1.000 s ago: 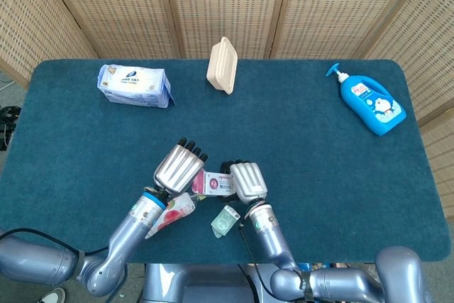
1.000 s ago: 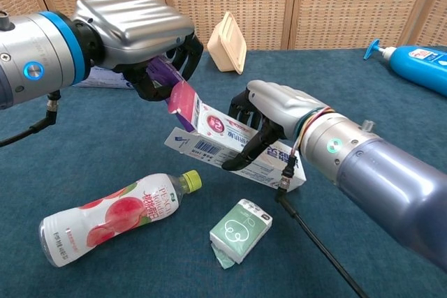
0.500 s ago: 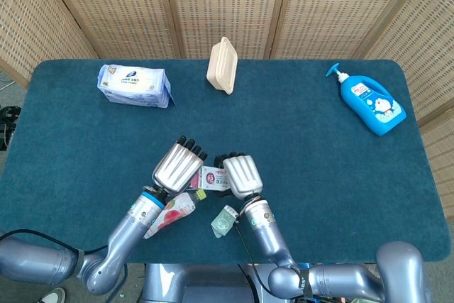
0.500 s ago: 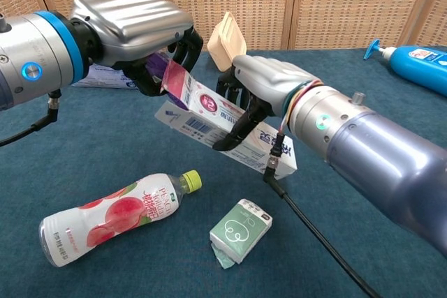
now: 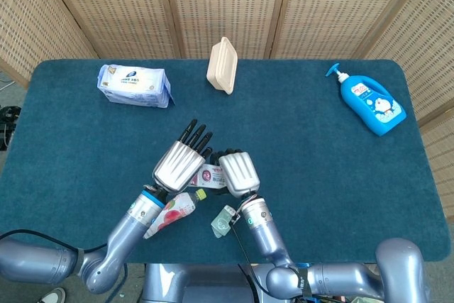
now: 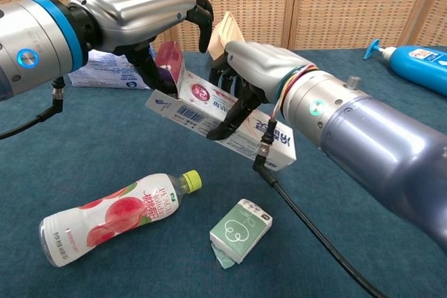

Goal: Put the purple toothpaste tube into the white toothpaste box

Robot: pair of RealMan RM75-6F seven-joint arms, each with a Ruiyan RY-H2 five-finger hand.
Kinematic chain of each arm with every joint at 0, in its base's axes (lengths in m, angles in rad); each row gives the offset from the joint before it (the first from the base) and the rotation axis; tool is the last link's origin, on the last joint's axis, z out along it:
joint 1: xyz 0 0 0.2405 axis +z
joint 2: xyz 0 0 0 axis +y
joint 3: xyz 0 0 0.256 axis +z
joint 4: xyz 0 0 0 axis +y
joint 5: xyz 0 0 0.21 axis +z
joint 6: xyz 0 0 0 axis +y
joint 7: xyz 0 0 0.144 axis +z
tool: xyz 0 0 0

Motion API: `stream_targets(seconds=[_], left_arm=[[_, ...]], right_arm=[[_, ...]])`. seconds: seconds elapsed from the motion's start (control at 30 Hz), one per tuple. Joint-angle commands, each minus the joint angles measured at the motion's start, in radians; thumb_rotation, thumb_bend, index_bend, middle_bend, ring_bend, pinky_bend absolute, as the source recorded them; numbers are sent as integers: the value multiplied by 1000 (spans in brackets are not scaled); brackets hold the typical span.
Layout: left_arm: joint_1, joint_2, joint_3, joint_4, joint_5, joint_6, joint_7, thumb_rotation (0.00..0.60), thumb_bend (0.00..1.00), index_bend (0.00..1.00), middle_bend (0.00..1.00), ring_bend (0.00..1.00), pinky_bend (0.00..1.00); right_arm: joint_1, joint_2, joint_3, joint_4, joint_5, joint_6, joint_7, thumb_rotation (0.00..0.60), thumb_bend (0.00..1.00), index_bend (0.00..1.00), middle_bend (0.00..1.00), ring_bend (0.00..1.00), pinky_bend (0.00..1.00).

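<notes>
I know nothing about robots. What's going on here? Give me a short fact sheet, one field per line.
Right hand: right hand holds the white toothpaste box lifted off the table, tilted, open end toward the other hand.
Left hand: left hand is at the box's open end with the purple toothpaste tube; fingers partly spread.
Tube: mostly hidden; how far in cannot be told.
Near front: drink bottle lying on its side, small green-and-white box.
Far side: wipes pack, beige tray, blue pump bottle.
Surface: teal table.
</notes>
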Motion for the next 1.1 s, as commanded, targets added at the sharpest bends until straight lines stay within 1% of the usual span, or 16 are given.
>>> stream_targets(seconds=[0.03,0.17,0.47,0.57,0.67,0.83,0.97,1.1], left_arm=[[10,10,-10,0,1,-1,-20,600,130,293,102,33,0],[23,23,-22,-7,-2,-3,-54,600,91,272,77,15,0],[76,98,-36,-20,-10,-15,-172,600,93,275,76,15,0],[103,130,-44,-38,-9,-10,-233,600,93,278,76,15,0],[131,165,-41,-57,12,-3,-283,600,91,283,78,15,0],[187,218,-24,-77,56,10,-378,600,93,283,79,15,0],[232,244,-5,-67,100,20,-454,600,93,284,80,15,0],[259,251,3,-43,119,15,-503,600,92,284,80,15,0]], right_arm=[[0,3,-3,5,0,0,0,600,99,592,497,411,432],[-1,9,-8,15,-5,1,1,600,101,592,497,411,432],[-16,35,-16,32,-10,4,17,600,99,593,497,412,432],[-24,49,-25,44,-12,5,18,600,99,594,498,412,432],[-36,73,-36,56,-24,2,31,600,99,594,499,412,432],[-51,126,-68,77,-76,0,34,600,101,599,504,413,432],[-63,157,-67,78,-100,5,57,600,100,608,511,417,432],[-64,185,-63,82,-131,18,48,600,119,625,527,436,443]])
